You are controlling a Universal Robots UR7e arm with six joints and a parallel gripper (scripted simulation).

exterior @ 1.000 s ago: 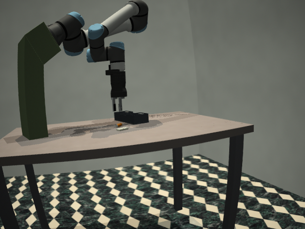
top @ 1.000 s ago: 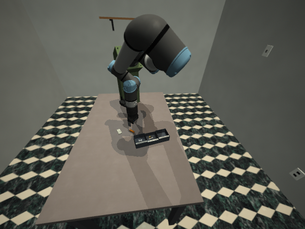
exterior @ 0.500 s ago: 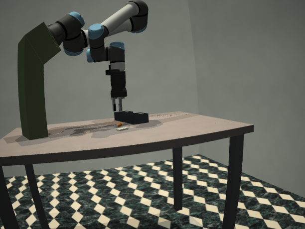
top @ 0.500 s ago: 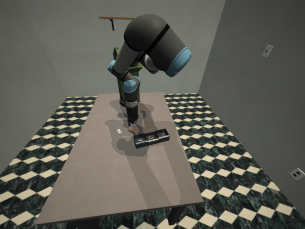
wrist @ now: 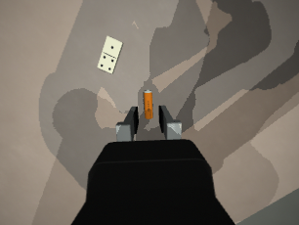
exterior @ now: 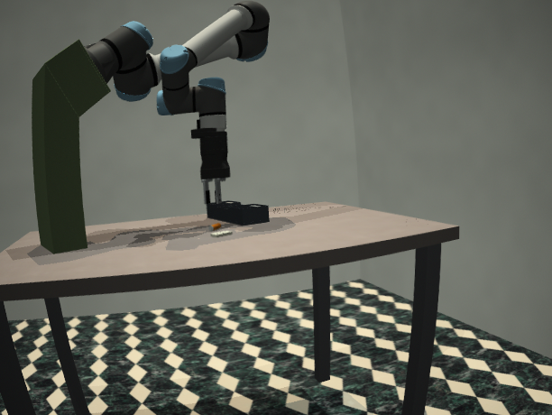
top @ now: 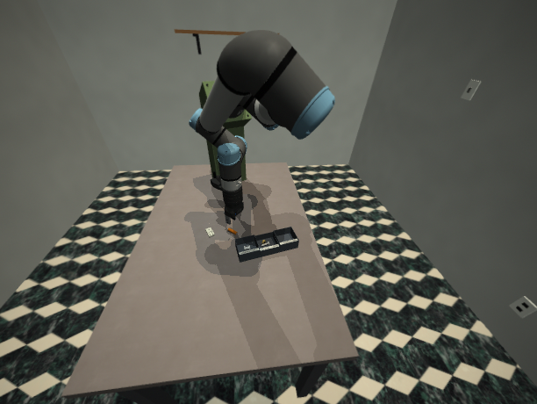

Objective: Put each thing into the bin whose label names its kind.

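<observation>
A small orange cylinder, like a battery (wrist: 149, 104), lies on the table; it also shows in the top view (top: 232, 231) and the exterior view (exterior: 216, 225). My gripper (wrist: 149, 113) is open and empty, pointing down above the cylinder, which shows just ahead of the fingertips in the wrist view. The gripper hangs a little above the table in the exterior view (exterior: 212, 195) and shows in the top view (top: 231, 217). A white domino (wrist: 109, 55) (top: 211, 232) (exterior: 221, 233) lies to the left of the cylinder. A row of three dark labelled bins (top: 267, 246) (exterior: 237, 212) stands to the right.
The left bin (top: 247, 248) and the middle bin (top: 266, 242) each hold a small item; the right bin (top: 286, 238) shows a pale bottom. The green robot pedestal (exterior: 56, 149) stands at the table's far end.
</observation>
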